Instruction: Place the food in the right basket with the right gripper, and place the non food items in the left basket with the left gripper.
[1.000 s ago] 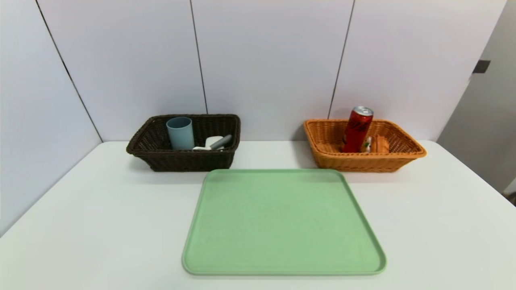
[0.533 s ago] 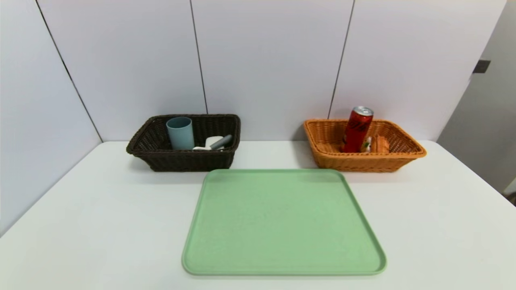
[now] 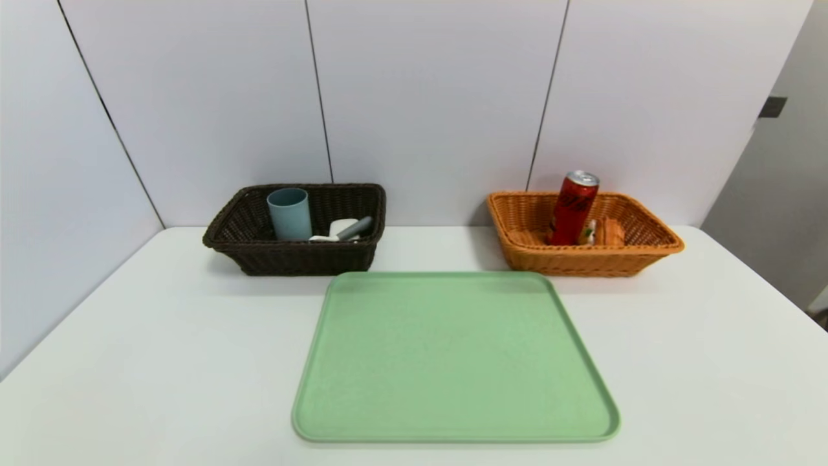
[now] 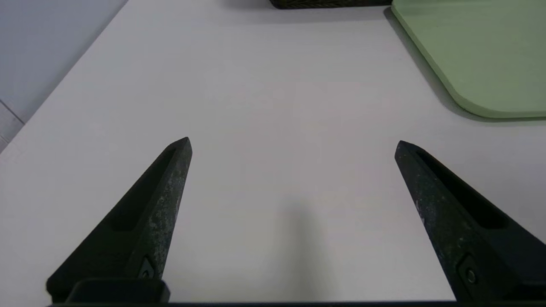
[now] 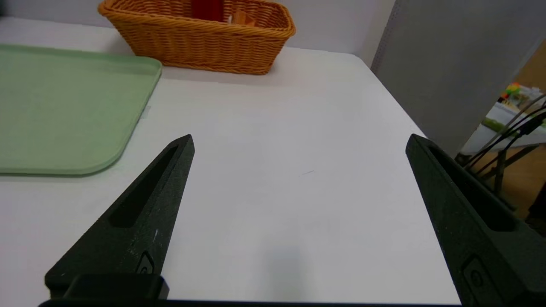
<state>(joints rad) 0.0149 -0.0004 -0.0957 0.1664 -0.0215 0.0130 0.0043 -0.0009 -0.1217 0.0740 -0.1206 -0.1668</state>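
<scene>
The dark brown left basket (image 3: 259, 255) stands at the back left and holds a blue-grey cup (image 3: 289, 213), a white bar (image 3: 341, 228) and a peeler whose grey handle (image 3: 355, 228) shows. The orange right basket (image 3: 582, 262) at the back right holds a leaning red soda can (image 3: 573, 207) and a cake wedge (image 3: 607, 232). Neither arm shows in the head view. My left gripper (image 4: 292, 143) hangs open over bare table left of the tray. My right gripper (image 5: 298, 140) hangs open over bare table right of the tray, with the orange right basket (image 5: 200, 42) far ahead.
A green tray (image 3: 456, 356) with nothing on it lies in the middle of the white table (image 3: 162, 362). Grey wall panels close off the back and left. The table's right edge (image 5: 409, 128) drops off beside my right gripper.
</scene>
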